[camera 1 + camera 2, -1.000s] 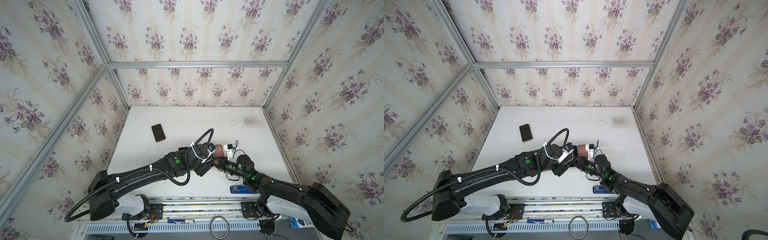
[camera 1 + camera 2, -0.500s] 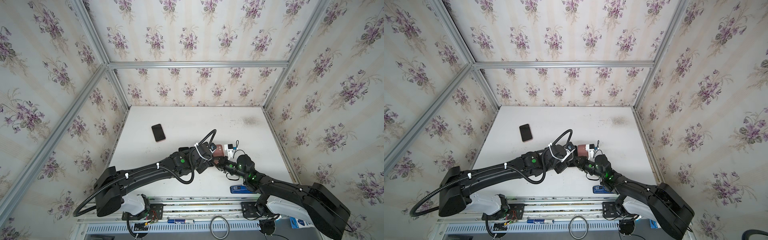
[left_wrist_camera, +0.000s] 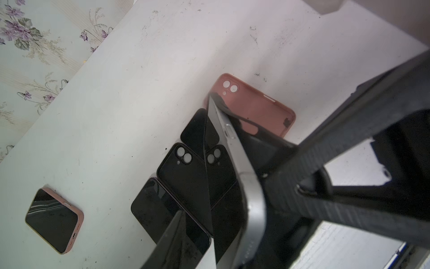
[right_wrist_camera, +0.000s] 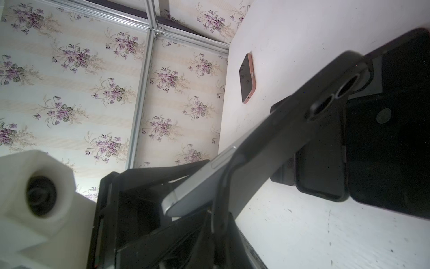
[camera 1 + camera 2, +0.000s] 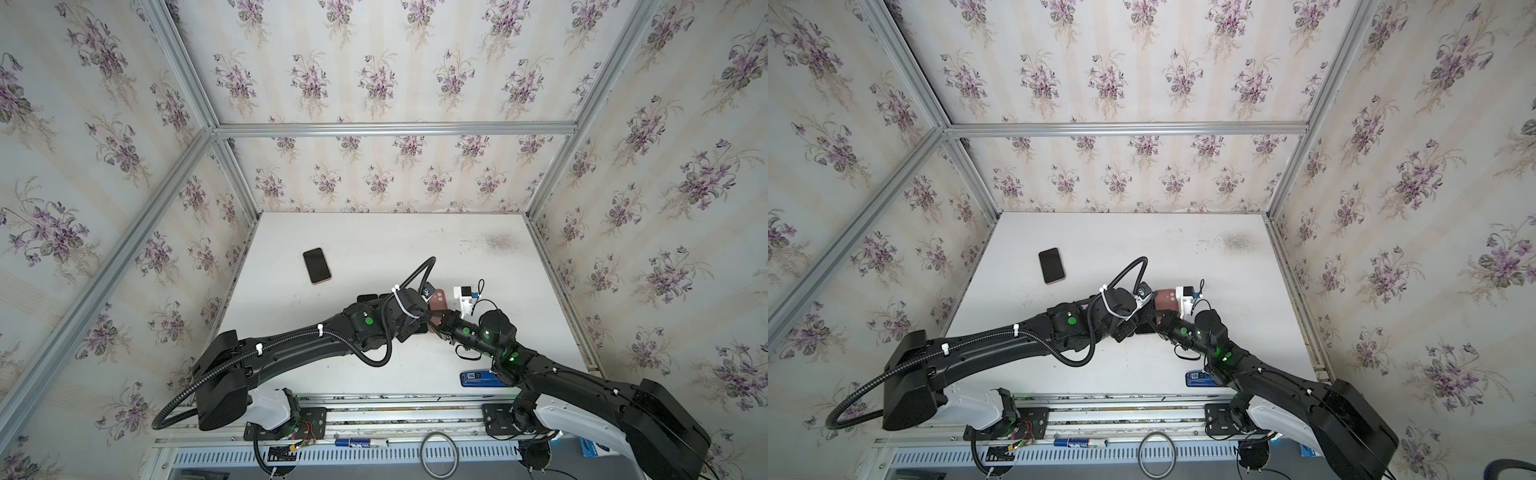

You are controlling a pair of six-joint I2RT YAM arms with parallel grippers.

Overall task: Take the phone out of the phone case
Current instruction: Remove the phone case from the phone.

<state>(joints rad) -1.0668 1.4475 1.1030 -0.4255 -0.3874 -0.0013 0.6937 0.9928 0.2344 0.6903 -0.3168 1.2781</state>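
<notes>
Right wrist view: right claw (image 4: 216,233) pinches case (image 4: 279,139), phone (image 4: 197,181) half out. Grip of left claw (image 4: 174,200) unclear; if slack, phone may fall.

White bench (image 5: 374,241), flecked with dark scuffs. Pale striped wallpaper (image 5: 374,75) with purple flower sprigs and green leaves, between silver frame bars (image 5: 395,129). Black arms (image 5: 291,345), green lights. Silver-edged phone (image 3: 253,202) in a black phone case (image 4: 279,130). Empty pink case (image 3: 256,107); further black cases (image 3: 186,181). Second phone (image 5: 317,266): black screen, pink case. Blue packet (image 5: 473,378).
</notes>
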